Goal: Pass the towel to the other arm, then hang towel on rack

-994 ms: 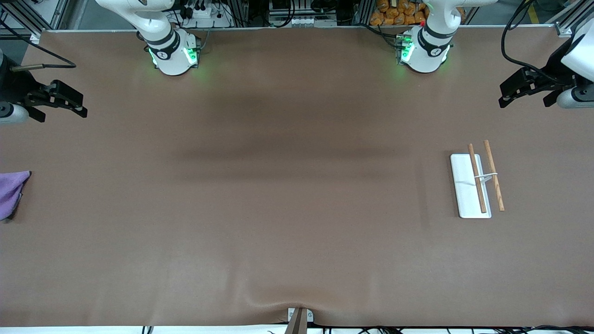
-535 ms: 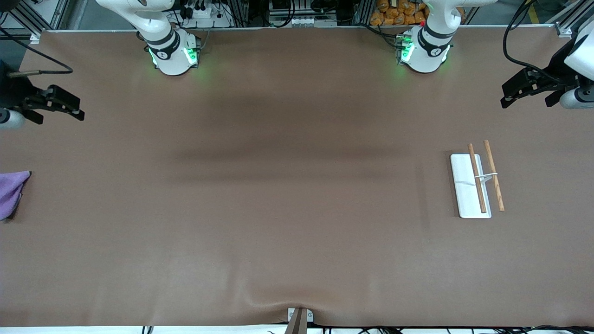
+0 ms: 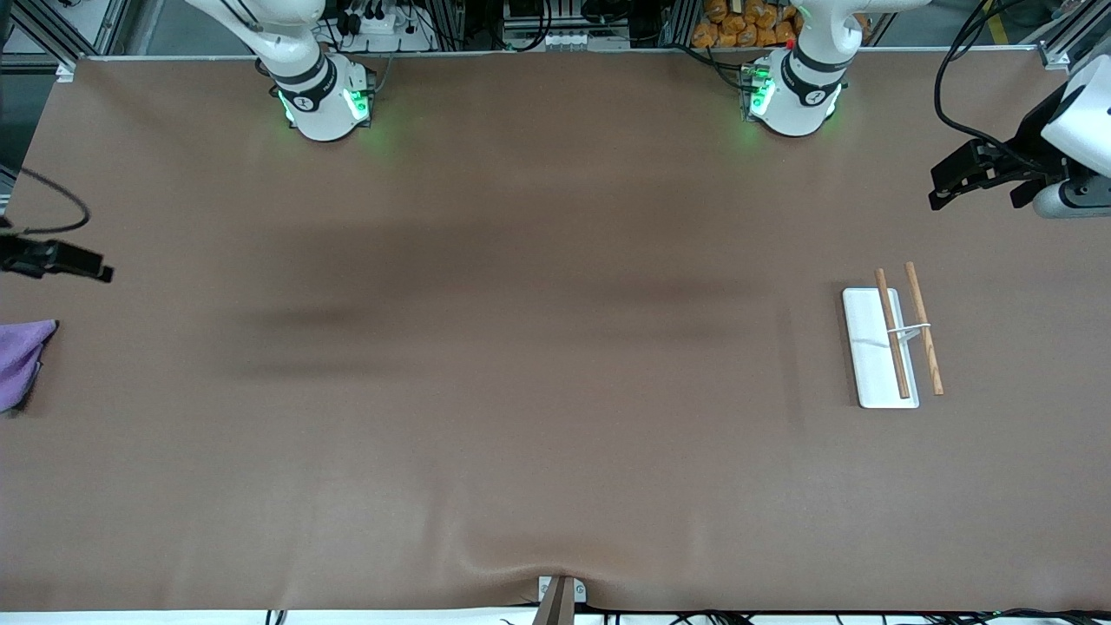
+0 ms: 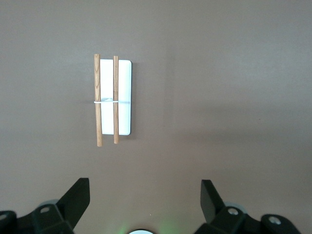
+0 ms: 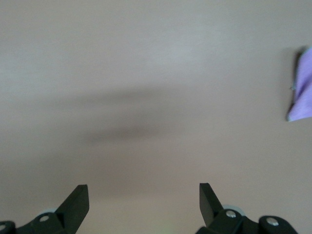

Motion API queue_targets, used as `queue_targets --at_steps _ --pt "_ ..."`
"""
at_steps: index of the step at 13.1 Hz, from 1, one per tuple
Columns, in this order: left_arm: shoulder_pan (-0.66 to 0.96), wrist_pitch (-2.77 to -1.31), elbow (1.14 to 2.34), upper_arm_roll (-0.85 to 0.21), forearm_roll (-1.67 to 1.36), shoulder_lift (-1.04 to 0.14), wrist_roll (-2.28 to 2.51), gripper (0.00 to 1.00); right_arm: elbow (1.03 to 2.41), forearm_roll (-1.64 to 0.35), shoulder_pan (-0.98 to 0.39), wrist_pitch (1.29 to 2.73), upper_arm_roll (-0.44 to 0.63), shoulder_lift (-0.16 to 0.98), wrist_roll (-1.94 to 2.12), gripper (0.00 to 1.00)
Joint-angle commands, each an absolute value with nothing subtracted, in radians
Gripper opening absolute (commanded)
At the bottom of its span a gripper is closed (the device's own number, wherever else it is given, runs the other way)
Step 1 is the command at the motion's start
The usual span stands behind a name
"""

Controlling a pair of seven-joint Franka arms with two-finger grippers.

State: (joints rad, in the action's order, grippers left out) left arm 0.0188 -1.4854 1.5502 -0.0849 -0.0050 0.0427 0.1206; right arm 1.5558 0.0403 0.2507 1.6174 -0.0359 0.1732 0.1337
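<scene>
You have the small, soft purple fuzzy towel (image 3: 19, 363) lying flat on the brown table (image 3: 538, 347) at the right arm's end, well apart from the rack (image 3: 892, 344), which sits at the left arm's end. Only part of the towel shows in the front view, at that view's edge, and the right wrist view also catches it at its edge (image 5: 301, 90). Nothing is touching it.

The rack is a small stand with a flat white rectangular base, two parallel brown wooden rods and a thin metal wire bracket crossing them at mid-length. One rod lies over the base, and the other runs just beside the base's long edge, on the side away from the towel. In the left wrist view you see the whole rack (image 4: 113, 100) bare, with no cloth on it.

Your right gripper (image 3: 65, 260) hangs above the table at the towel's end, over bare table just beside the towel and away from the front camera. In the right wrist view its two dark fingers (image 5: 78, 202) stand wide apart with nothing between them, so it is open and empty (image 5: 144, 195).

Your left gripper (image 3: 976, 174) hangs at the rack's end of the table, over bare table. In the left wrist view its fingers (image 4: 78, 197) are spread wide as well, empty, with the rack in view between and above them (image 4: 145, 195).
</scene>
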Motion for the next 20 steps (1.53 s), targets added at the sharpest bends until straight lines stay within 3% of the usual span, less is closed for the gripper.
queue_targets --at_steps 1,12,16,20 --pt "0.014 -1.48 1.554 -0.086 -0.023 0.048 0.107 1.0 1.532 0.084 0.322 1.663 -0.051 0.239 0.202 1.0" --pt "0.014 -1.485 1.575 -0.087 -0.023 0.049 0.107 1.0 1.529 0.184 0.597 1.965 -0.049 0.492 0.596 1.0" --pt "0.014 -1.488 1.577 -0.087 -0.023 0.049 0.107 1.0 1.482 0.271 0.653 2.112 -0.049 0.612 0.722 1.0" --pt "0.014 -1.491 1.577 -0.089 -0.023 0.049 0.107 1.0 1.405 0.273 0.695 2.154 -0.048 0.692 0.818 1.0"
